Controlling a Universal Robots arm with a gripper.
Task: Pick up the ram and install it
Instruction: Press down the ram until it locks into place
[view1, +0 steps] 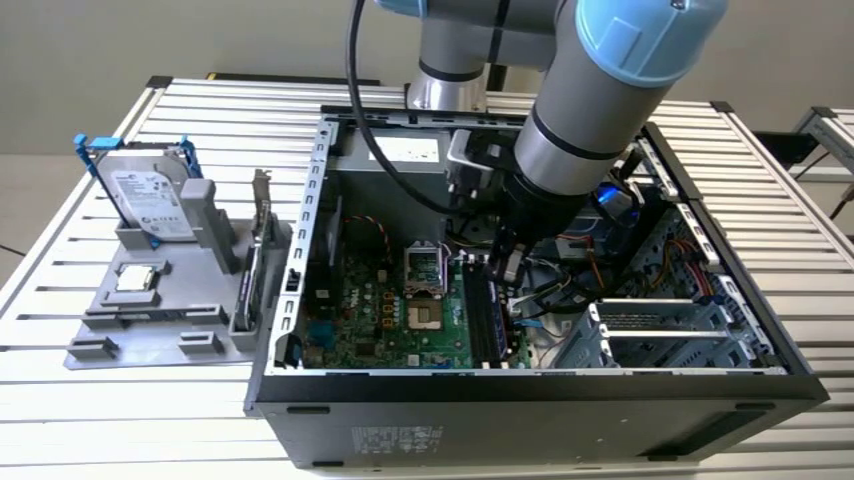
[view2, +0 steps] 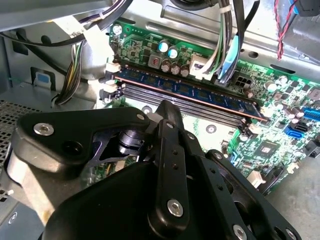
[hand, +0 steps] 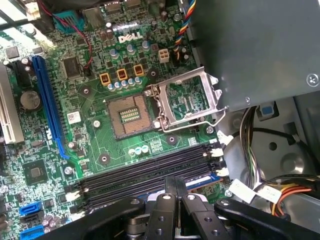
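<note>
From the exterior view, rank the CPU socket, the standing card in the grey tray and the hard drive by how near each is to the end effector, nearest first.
The end effector is down inside the case by the memory slots.
1. CPU socket: on the motherboard, just toward the exterior view's left.
2. Standing card: outside the case, at the grey tray's near edge.
3. Hard drive: upright at the tray's far left.
</note>
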